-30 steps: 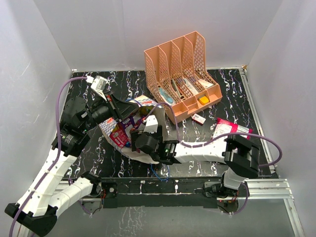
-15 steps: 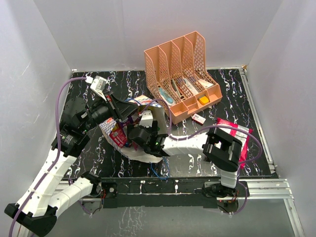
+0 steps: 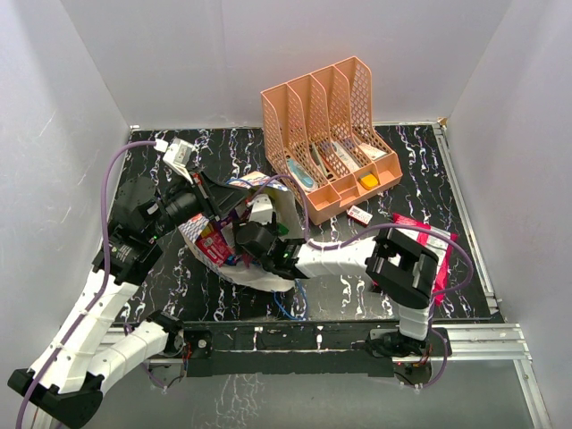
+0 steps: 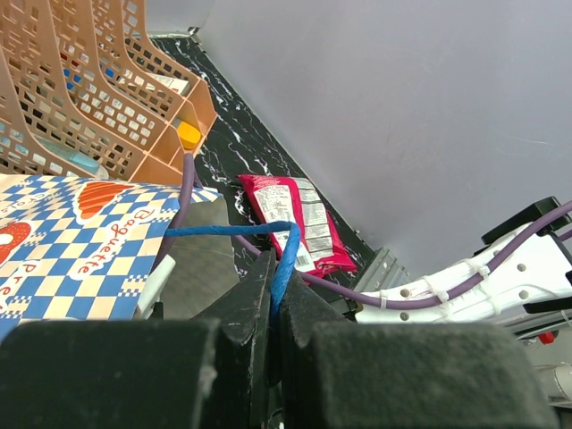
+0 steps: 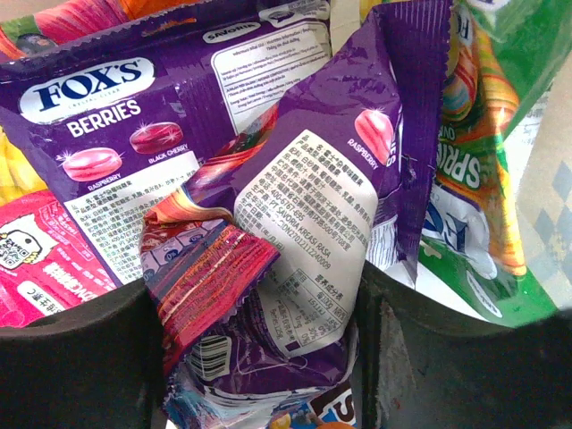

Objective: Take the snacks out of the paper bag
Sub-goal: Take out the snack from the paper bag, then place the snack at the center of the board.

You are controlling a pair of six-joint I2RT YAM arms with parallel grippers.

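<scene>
The paper bag [image 3: 288, 210] lies on its side at mid-left of the table, mouth towards the right arm; its checked side shows in the left wrist view [image 4: 80, 241]. My left gripper [image 4: 273, 295] is shut on the bag's blue cord handle [image 4: 232, 231] and holds it up. My right gripper [image 5: 255, 340] is inside the bag, its fingers pressed on both sides of a crumpled purple snack packet [image 5: 304, 206]. Behind it lie a purple Fox's Berries packet [image 5: 116, 98], a green packet [image 5: 483, 179] and a pink packet [image 5: 45, 268]. A magenta packet [image 3: 420, 234] lies on the table at right.
The peach mesh organizer [image 3: 331, 134] stands behind the bag, with small items in its slots. A small red-and-white item [image 3: 359, 214] lies in front of it. White walls close in the table on three sides. The right arm's purple cable [image 4: 357, 290] crosses near the magenta packet.
My right arm has reached further left into the bag, with its elbow drawn in from the right. My left gripper has kept hold of the cord handle.
</scene>
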